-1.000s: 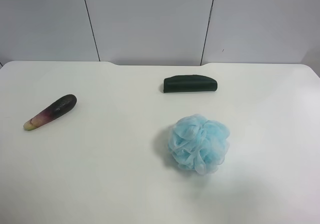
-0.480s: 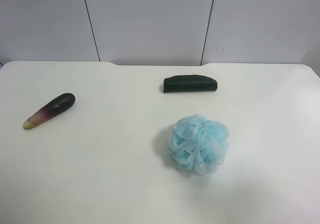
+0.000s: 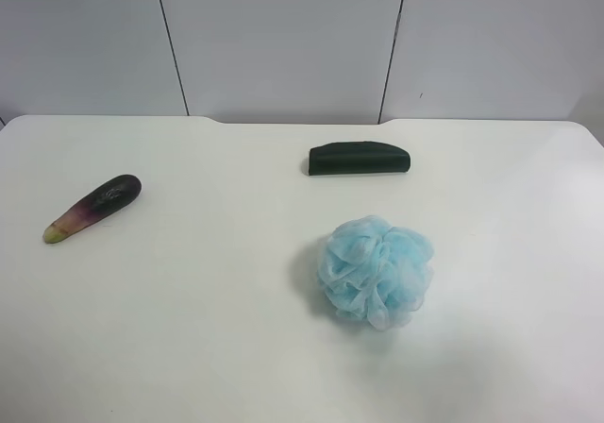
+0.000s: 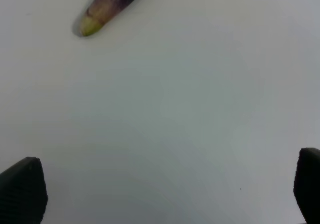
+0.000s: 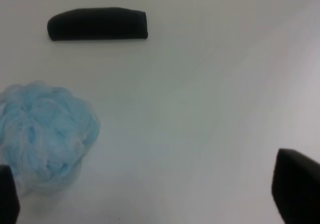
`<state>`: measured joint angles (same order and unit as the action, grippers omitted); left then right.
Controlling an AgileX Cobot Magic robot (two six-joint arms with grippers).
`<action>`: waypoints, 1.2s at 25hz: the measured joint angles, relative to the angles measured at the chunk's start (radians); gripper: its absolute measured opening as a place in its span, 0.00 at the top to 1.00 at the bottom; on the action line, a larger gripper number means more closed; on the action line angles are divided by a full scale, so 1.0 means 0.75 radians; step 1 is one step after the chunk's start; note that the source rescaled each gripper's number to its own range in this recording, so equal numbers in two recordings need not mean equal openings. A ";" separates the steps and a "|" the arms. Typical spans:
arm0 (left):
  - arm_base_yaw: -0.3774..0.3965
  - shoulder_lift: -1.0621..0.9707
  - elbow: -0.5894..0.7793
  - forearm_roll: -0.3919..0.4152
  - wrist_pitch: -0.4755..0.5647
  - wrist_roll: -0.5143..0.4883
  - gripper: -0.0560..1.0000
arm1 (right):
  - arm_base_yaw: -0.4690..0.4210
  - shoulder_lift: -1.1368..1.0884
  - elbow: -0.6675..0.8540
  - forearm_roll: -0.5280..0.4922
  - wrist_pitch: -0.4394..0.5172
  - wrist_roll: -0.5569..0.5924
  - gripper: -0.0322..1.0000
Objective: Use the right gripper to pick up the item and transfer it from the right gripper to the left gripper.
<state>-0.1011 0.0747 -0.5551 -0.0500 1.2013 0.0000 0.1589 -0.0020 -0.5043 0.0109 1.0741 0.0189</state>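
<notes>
Item (image 3: pixel 92 209) rolled nearer table (image 3: pixel 236 347) edge

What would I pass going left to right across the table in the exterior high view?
eggplant-like item → dark green case and blue bath pouf, which share much the same stretch, the case starting slightly further left and lying toward the back, the pouf nearer the front.
</notes>
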 joint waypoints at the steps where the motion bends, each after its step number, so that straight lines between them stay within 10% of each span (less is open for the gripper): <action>1: 0.000 -0.001 0.003 0.001 -0.012 0.000 0.00 | 0.000 0.000 0.000 0.000 0.000 0.000 0.00; 30: 0.078 -0.001 0.063 0.003 -0.189 0.049 0.00 | 0.000 0.000 0.000 0.000 0.000 0.000 0.00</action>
<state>-0.0428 0.0737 -0.5075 -0.0474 1.0599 0.0370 0.1589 -0.0020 -0.5043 0.0109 1.0741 0.0189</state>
